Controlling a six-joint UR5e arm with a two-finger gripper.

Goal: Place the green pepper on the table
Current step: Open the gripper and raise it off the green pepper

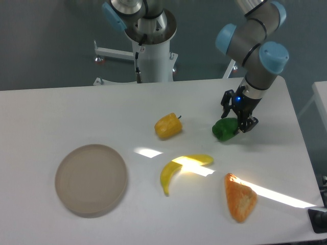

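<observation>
Green pepper [225,129] low at right side of table [61,112], at or just above white surface; contact with surface not resolvable. Gripper [240,124] black, hanging down from arm, fingers open at right upper side of pepper. Small blue light lit on gripper body just above. Arm [255,46] grey with blue joint caps, reaching in from upper right.

Yellow-orange pepper [168,126] left of green one, well apart, lying on table near centre. Banana [179,168] below it, curved, partly washed out by bright sun patch. Orange wedge-shaped item [239,197] toward front right, crossed by same streak of light; identity unclear. Round beige plate [91,179] at front left, well apart from all fruit. White pedestal [152,51] of second robot base behind far edge of table.
</observation>
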